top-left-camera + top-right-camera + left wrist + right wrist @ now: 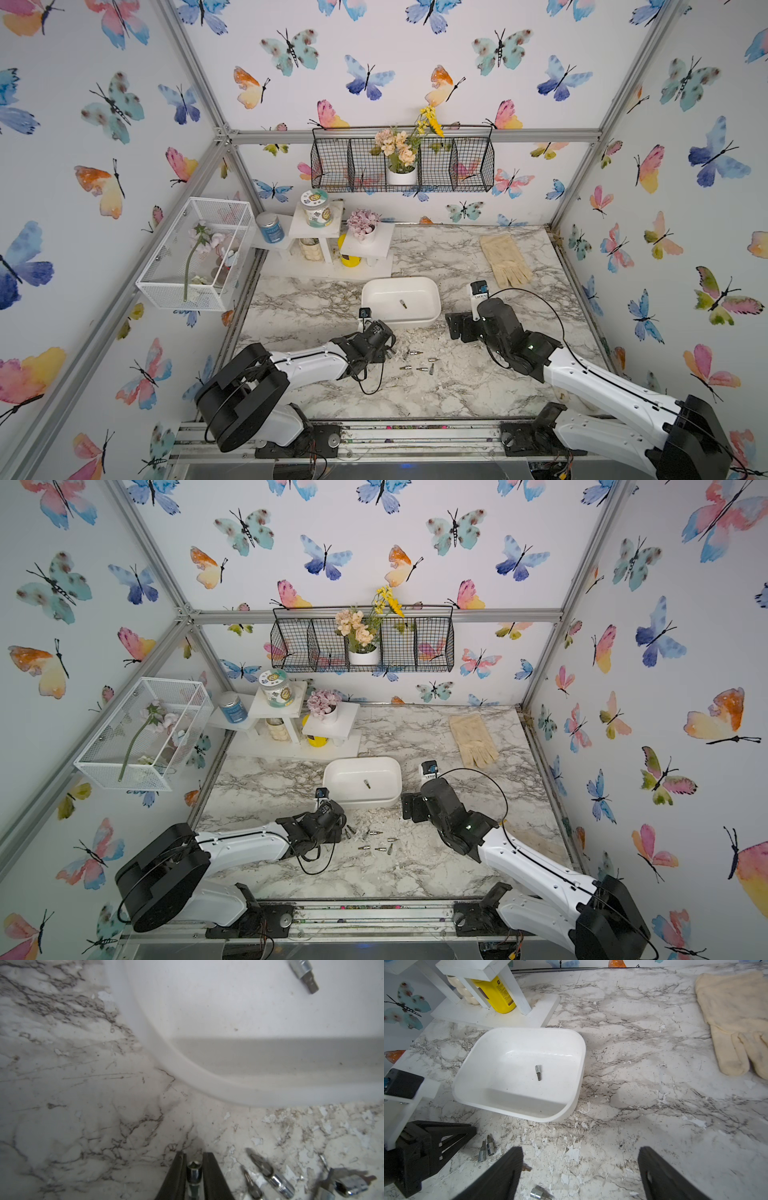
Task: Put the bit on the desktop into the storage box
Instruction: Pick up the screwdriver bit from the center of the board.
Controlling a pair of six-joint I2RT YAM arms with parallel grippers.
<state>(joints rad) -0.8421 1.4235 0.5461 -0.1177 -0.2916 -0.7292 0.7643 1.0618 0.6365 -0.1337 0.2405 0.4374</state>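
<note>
In both top views the left arm's wrist mostly hides the left fingers; the wrist view shows them clamped on a silver bit, hollow end outward, tail cut off, over the counter near the storage box. That box holds one dark-tipped bit. Loose bits lie beside. The right fingers gape, empty

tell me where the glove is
In both top views the glove lies flat at the far right corner of the desktop, behind and to the right of the box.
</note>
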